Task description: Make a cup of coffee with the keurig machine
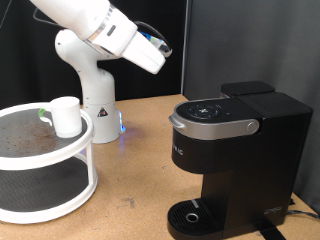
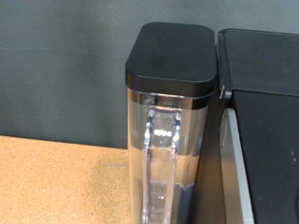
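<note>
Drip tray [image 1: 190, 215]: nearest the exterior camera, round and bare — no mug under the spout, so a brew started now would run straight onto it.
Keurig machine [image 1: 232, 150]: at the exterior view's right on the wooden counter [image 1: 140, 150], its silver-grey lid handle [image 1: 213, 125] down; judged shut, it must be lifted cleanly or the arm may drag the whole machine.
Cup [image 1: 65, 116]: white mug on the top tier of the round two-tier stand [image 1: 45, 185], exterior view's left, well apart from the machine — a clumsy grasp near the rim could tip it off.
Water tank [image 2: 168, 140]: in the wrist view, clear with a black cap, close ahead — a careless swing could knock it.
Pincer [image 1: 162, 50]: raised above the counter between stand and machine, touching nothing; whether its fingers stand apart or together I cannot tell.
</note>
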